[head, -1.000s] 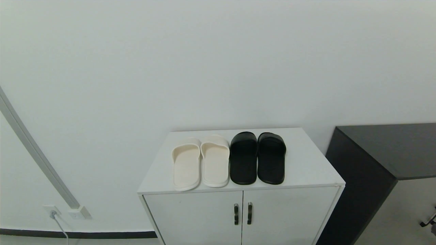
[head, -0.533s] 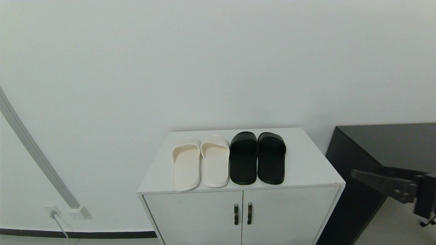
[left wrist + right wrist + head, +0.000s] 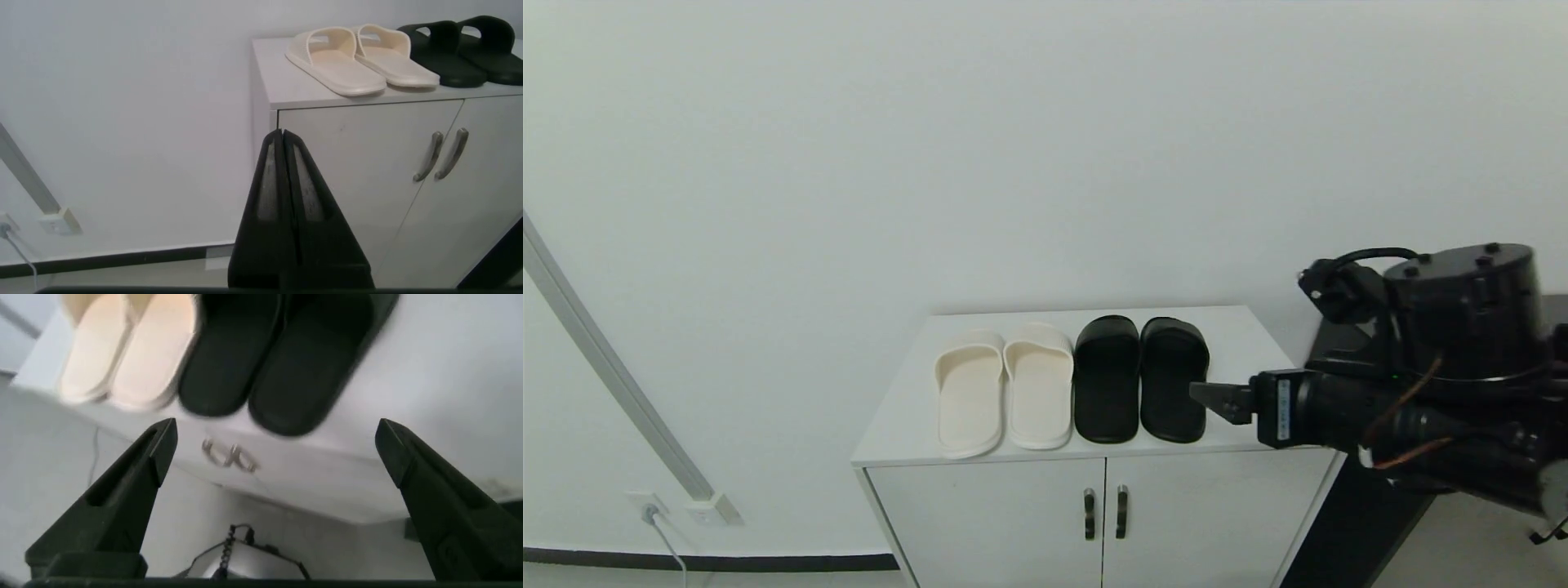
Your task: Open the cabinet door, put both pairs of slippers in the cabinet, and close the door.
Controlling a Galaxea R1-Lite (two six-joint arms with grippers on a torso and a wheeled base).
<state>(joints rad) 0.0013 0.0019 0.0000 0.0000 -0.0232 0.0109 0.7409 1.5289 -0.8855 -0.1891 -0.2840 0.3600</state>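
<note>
The cream slippers (image 3: pixel 1003 390) and the black slippers (image 3: pixel 1140 380) are lying side by side on top of the cabinet (image 3: pixel 1258 384), with the cream pair toward its left and the black pair toward its right. Each slipper's long axis is running from the cabinet's front edge to its back, toes pointing at the wall. The doors (image 3: pixel 988 523) are sitting shut, so opening, loading and closing all appear to be waiting. The right gripper (image 3: pixel 1209 398) is hovering wide open and empty over the cabinet's right front. The left gripper (image 3: pixel 283 143), fingers pressed together on nothing, is hanging off its left front corner.
</note>
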